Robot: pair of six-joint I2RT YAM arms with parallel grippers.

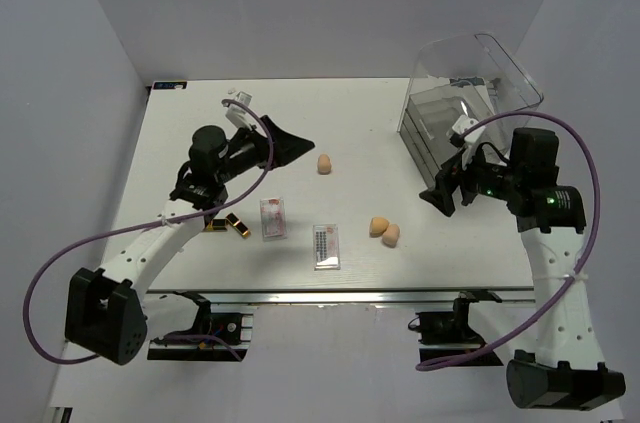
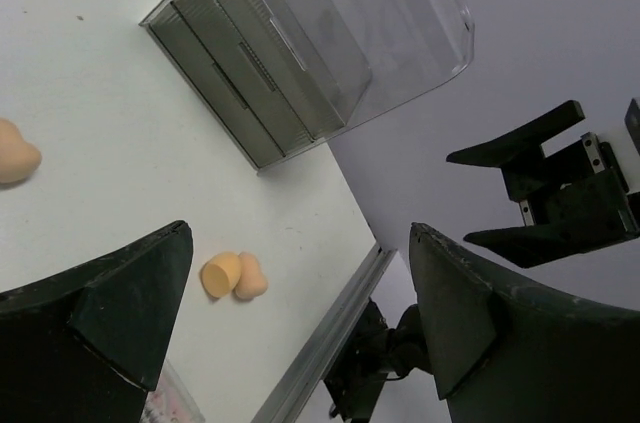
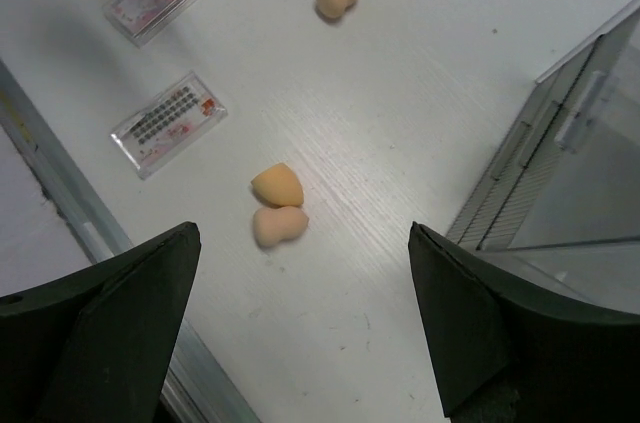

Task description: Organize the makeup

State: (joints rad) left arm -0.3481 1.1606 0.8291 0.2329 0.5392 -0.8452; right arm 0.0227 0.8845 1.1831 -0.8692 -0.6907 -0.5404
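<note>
Top: left gripper (image 1: 290,143) raised over rear-left table, jaws apart, empty. Right gripper (image 1: 442,195) also wide, tilted down beside large clear plastic drawer box (image 1: 455,113). Gold-and-black lipstick tubes (image 1: 228,225), pinkish clear-cased palette (image 1: 272,218) and dark-rowed clear-cased palette (image 1: 326,245) lie near the front edge.
Left wrist: lone peach egg-shaped sponge (image 2: 15,151) sits apart.
Right wrist: paired peach sponges (image 3: 278,205) touch, just ahead. Likely first pick: descend straight, straddle one only.

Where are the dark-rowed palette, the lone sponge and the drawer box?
dark-rowed palette (image 1: 326,245): top view, centre of its case.
lone sponge (image 1: 325,164): top view, middle of its body.
drawer box (image 1: 430,118): top view, left part of its body.
</note>
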